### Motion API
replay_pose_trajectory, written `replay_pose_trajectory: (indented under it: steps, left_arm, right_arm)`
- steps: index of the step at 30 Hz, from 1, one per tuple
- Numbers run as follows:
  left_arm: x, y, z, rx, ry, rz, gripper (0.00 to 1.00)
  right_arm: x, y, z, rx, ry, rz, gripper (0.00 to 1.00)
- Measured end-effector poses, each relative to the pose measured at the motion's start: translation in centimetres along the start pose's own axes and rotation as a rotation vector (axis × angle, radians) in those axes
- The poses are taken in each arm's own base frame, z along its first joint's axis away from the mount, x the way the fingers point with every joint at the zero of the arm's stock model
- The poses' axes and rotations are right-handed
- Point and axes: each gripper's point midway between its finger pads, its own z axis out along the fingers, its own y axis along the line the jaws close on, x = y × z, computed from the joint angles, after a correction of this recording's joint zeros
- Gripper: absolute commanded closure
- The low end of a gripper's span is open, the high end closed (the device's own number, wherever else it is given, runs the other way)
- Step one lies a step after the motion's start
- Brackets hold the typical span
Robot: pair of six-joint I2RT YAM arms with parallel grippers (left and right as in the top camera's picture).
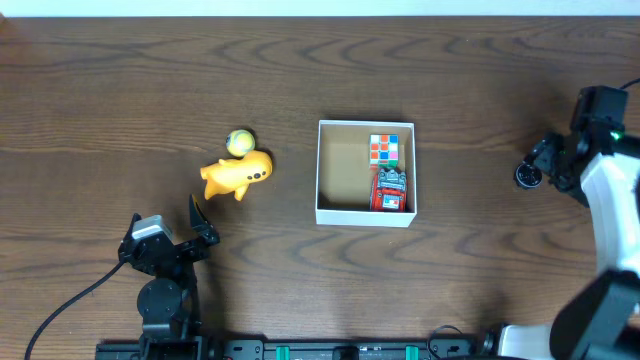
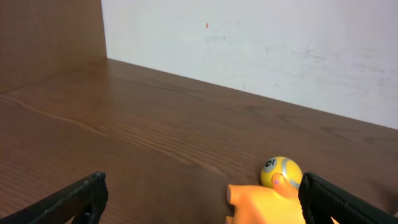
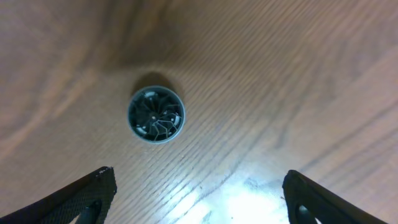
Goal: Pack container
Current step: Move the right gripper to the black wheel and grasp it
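Note:
The container (image 1: 363, 217) is a square white-walled box with a brown inside at the table's middle. In it lie a colour cube (image 1: 391, 149) and a red toy car (image 1: 391, 190) along its right side. An orange animal toy (image 1: 237, 175) and a yellow ball (image 1: 239, 142) lie left of the box; both show in the left wrist view, the toy (image 2: 267, 202) between the fingers' far ends and the ball (image 2: 281, 172) behind it. My left gripper (image 1: 203, 228) (image 2: 202, 202) is open, just short of the toy. My right gripper (image 1: 548, 160) (image 3: 199, 199) is open above a dark round wheel (image 1: 527, 176) (image 3: 156, 116).
The wood-grain table runs to a white wall at the back in the left wrist view. The wheel lies far right of the box, apart from it. A black cable trails from the left arm's wrist toward the front left corner.

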Motion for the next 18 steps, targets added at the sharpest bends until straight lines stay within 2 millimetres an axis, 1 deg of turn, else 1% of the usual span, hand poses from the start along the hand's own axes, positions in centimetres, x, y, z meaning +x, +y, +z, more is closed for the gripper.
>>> replay_pose_trajectory:
  steps: [4,7,10,14,18]
  left_arm:
    - [0.0,0.0,0.0,0.0,0.0,0.0,0.02]
    - [0.0,0.0,0.0,0.0,0.0,0.0,0.02]
    - [0.0,0.0,0.0,0.0,0.0,0.0,0.02]
    - [0.0,0.0,0.0,0.0,0.0,0.0,0.02]
    - [0.0,0.0,0.0,0.0,0.0,0.0,0.02]
  right_arm:
    - [0.7,0.9,3.5,0.009,0.067,-0.019,0.08]
    - [1.4,1.2,5.2,0.019,0.106,-0.029,0.08]
    - [1.9,1.3,6.5,0.027,0.131,-0.035,0.07]
    - [2.1,1.7,7.7,0.026,0.146,-0.037,0.04]
    - [1.9,2.5,8.6,-0.006,0.141,-0.045,0.03]
